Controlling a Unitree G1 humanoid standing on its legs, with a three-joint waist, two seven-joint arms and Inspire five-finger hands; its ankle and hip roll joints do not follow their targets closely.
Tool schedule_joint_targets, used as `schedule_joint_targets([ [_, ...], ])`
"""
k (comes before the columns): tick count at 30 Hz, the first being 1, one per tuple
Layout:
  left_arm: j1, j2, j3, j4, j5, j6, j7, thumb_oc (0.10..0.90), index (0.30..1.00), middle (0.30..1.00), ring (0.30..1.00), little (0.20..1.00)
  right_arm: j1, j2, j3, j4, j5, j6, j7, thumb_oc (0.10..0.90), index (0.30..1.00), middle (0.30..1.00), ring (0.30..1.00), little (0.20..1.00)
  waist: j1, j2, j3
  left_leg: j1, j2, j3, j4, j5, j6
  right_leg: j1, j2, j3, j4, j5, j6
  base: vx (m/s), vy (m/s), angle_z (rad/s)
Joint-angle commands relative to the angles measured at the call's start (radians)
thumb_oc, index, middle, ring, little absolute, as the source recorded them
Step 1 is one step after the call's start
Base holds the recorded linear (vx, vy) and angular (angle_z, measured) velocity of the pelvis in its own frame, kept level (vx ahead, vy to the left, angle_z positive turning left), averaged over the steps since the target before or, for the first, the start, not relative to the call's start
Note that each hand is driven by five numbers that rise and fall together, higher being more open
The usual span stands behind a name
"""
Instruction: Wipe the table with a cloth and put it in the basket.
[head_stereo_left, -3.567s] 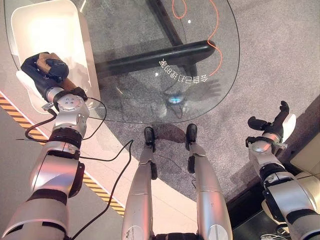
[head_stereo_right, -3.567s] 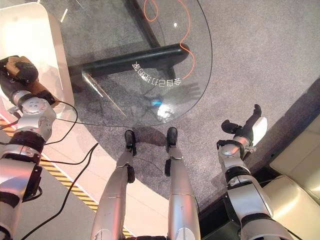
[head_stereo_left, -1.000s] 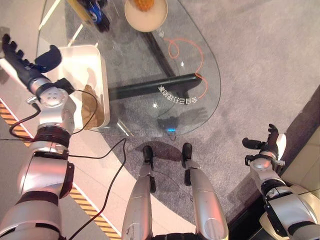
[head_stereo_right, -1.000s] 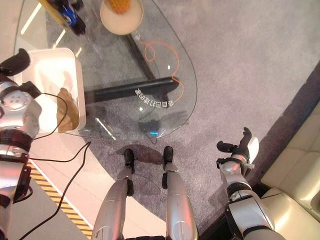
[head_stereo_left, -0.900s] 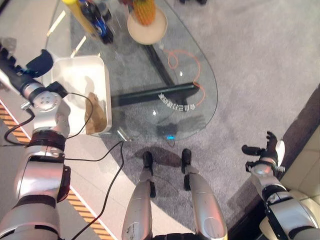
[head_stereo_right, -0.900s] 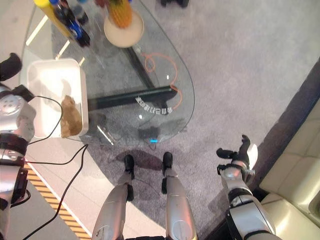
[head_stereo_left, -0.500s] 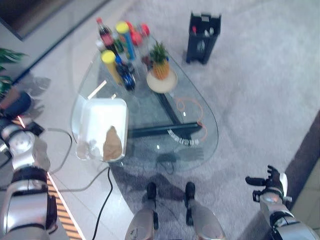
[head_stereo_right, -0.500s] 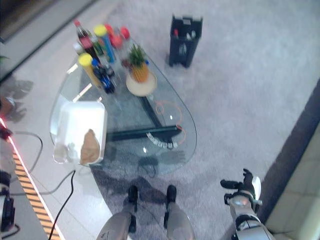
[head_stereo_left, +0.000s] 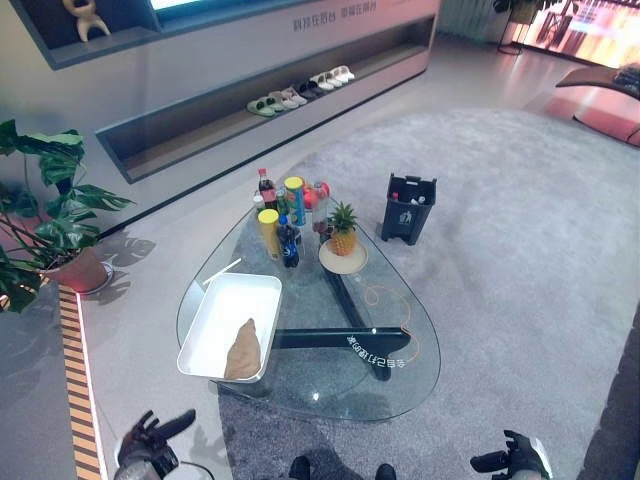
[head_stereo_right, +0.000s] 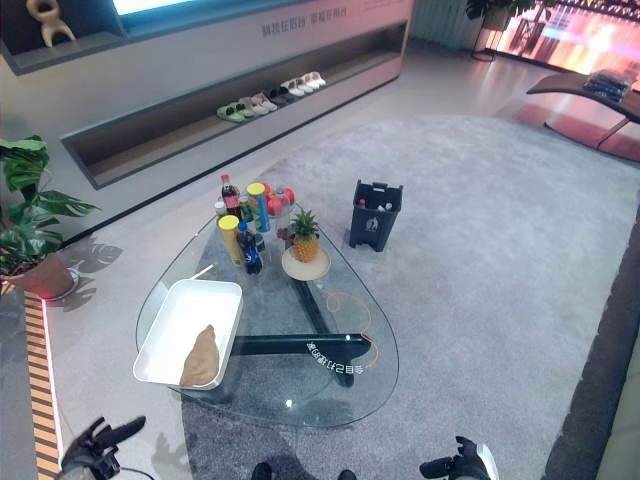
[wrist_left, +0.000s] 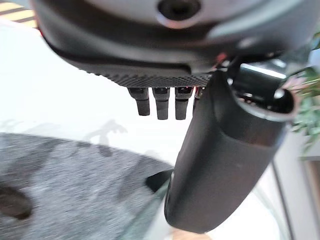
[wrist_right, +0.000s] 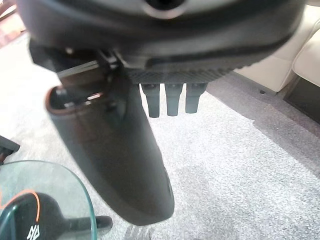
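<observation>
The glass table stands well ahead of both hands, carrying a white basket on the left hand's side with the brown cloth lying inside it. Left hand and right hand hang low, well apart, fingers straight, empty.

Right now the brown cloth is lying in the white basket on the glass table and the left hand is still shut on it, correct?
Not quite. The brown cloth does lie in the white basket on the glass table, but the left hand is open and holds nothing, well clear of the basket, as the left eye view shows.
</observation>
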Motion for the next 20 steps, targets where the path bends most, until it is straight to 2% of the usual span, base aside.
schedule_joint_targets([
  [1,-0.064,-0.003,-0.029,0.037,0.122,-0.03,-0.017,0.8,0.9,0.9,0.9,0.9,-0.037,-0.022,0.019,0.038,-0.022,-0.003,0.018,0.8,0.9,0.9,0.9,0.9,0.006,0.005,-0.02,0.014,-0.051,-0.015,0.015,-0.088,0.007,-0.003,0.003,0.003,0.077,-0.067,0.029,0.0,0.0,0.0],
  [3,-0.059,-0.013,-0.051,0.044,0.154,-0.013,-0.023,0.8,0.9,0.9,0.9,0.9,-0.037,-0.014,0.025,0.043,-0.02,0.001,0.028,0.8,0.9,0.9,0.9,0.9,0.003,0.004,-0.02,0.018,-0.048,-0.009,0.017,-0.091,0.007,-0.001,0.003,0.001,0.076,-0.068,0.029,0.0,0.0,0.0],
  [4,-0.049,-0.026,-0.094,0.054,0.242,0.034,-0.049,0.8,0.9,0.9,0.9,0.9,-0.037,-0.003,0.038,0.046,-0.027,0.012,0.047,0.8,0.9,0.9,0.9,0.9,0.0,0.005,-0.02,0.024,-0.044,0.001,0.017,-0.094,0.008,0.004,0.004,-0.003,0.077,-0.07,0.028,0.0,0.0,0.0],
  [9,-0.045,-0.047,-0.166,0.079,0.331,0.12,-0.099,0.8,0.9,0.9,0.9,0.9,-0.043,0.022,0.082,0.055,-0.055,0.039,0.094,0.8,0.9,0.9,0.9,0.9,-0.01,0.01,-0.016,0.032,-0.04,0.01,0.019,-0.098,0.009,0.005,0.004,0.002,0.079,-0.072,0.027,0.01,0.01,-0.03],
  [14,-0.057,-0.062,-0.214,0.083,0.359,0.125,-0.123,0.8,0.9,0.9,0.9,0.9,-0.053,0.032,0.111,0.072,-0.084,0.085,0.126,0.8,0.9,0.9,0.9,0.9,-0.021,0.013,-0.015,0.047,-0.031,0.037,0.023,-0.103,0.008,0.017,0.004,-0.002,0.08,-0.075,0.024,0.04,0.017,-0.1],
  [20,-0.069,-0.07,-0.237,0.077,0.348,0.128,-0.117,0.8,0.9,0.9,0.9,0.9,-0.067,0.042,0.139,0.075,-0.075,0.1,0.133,0.8,0.9,0.9,0.9,0.9,-0.022,0.012,-0.019,0.054,-0.022,0.047,0.017,-0.101,0.003,0.024,0.002,-0.004,0.069,-0.07,0.026,0.04,-0.008,-0.06],
])
